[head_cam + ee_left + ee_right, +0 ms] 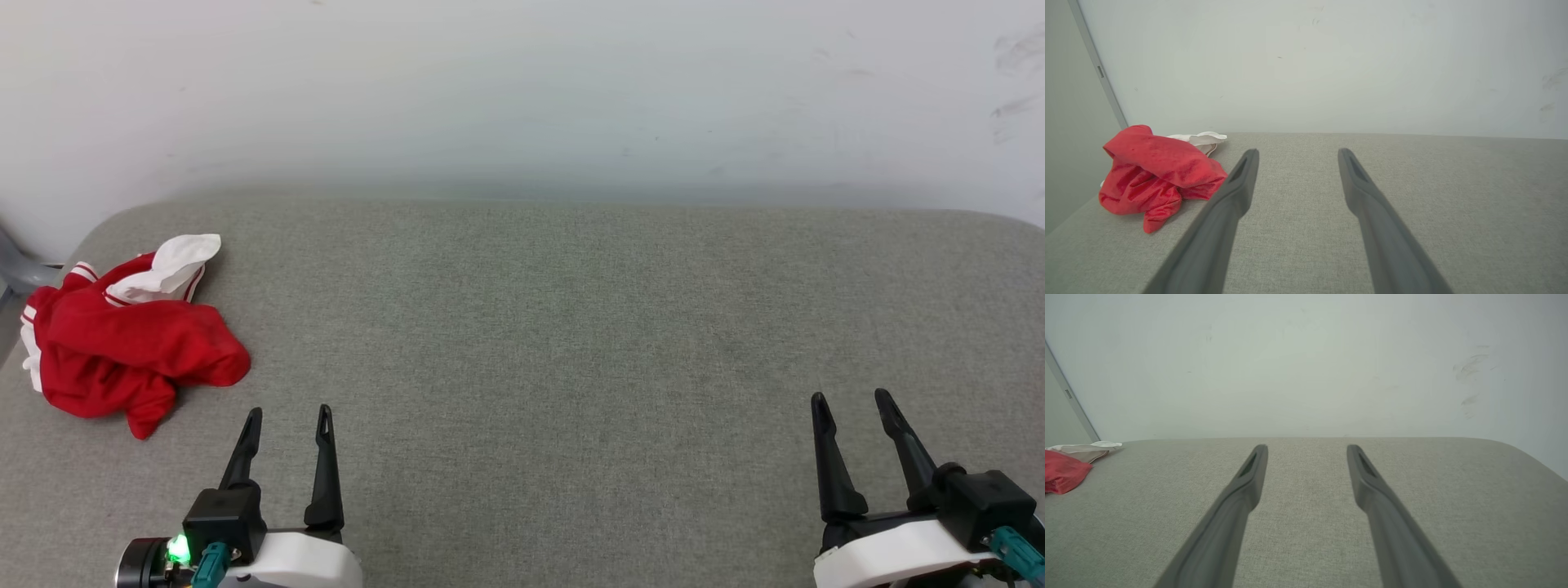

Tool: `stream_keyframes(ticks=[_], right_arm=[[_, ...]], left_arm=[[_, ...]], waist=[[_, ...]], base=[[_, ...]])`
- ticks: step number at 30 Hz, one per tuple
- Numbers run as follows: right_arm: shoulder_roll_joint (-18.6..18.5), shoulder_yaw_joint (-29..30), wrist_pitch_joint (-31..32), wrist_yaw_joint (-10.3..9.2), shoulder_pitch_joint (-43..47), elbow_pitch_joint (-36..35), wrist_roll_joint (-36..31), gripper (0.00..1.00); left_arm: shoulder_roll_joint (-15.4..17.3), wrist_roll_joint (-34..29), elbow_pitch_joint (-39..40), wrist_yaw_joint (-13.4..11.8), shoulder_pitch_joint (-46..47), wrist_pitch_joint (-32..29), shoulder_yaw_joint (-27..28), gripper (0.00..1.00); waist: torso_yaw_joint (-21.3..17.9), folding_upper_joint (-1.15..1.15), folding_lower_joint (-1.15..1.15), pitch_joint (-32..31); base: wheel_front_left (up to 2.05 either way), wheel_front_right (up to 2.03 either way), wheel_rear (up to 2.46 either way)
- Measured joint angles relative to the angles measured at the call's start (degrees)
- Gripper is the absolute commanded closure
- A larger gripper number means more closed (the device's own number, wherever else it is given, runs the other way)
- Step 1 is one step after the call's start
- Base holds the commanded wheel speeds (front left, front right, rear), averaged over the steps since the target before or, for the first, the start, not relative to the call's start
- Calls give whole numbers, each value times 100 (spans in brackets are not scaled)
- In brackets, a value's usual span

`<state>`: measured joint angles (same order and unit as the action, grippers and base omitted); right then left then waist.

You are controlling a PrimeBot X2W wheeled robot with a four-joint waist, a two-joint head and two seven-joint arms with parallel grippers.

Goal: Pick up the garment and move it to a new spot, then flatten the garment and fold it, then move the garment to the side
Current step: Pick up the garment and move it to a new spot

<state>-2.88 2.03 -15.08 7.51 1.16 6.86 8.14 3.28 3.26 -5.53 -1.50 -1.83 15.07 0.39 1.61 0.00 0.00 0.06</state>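
The garment (122, 343) lies crumpled in a red heap with a white sleeve on top, at the far left of the grey fabric surface (555, 343). In the left wrist view the garment (1155, 171) sits just left of my left finger, apart from it. The right wrist view catches the garment (1063, 471) at its left edge. My left gripper (290, 416) stands open at the lower left, a little to the right of and nearer than the heap, nothing between its fingers. My right gripper (853, 402) stands open at the lower right, far from the garment.
A pale wall (522, 90) rises right behind the surface. The surface's left edge runs close beside the garment, with a grey metal leg (20, 273) past it. Its far right corner is rounded.
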Motion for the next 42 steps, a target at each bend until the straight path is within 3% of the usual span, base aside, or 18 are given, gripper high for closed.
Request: stream_keyframes(ticks=[20,42], right_arm=[[0,-13,0,0,2,69,48,0],[-1,-77,-1,0,25,65,56,0]], left_arm=[[-31,-18,-69,81,41,0,34,0],[-35,10,-155,86,97,1,181,0]], waist=[[139,0,0,-14],[1329,0,0,-30]], base=[[0,0,0],[0,0,0]])
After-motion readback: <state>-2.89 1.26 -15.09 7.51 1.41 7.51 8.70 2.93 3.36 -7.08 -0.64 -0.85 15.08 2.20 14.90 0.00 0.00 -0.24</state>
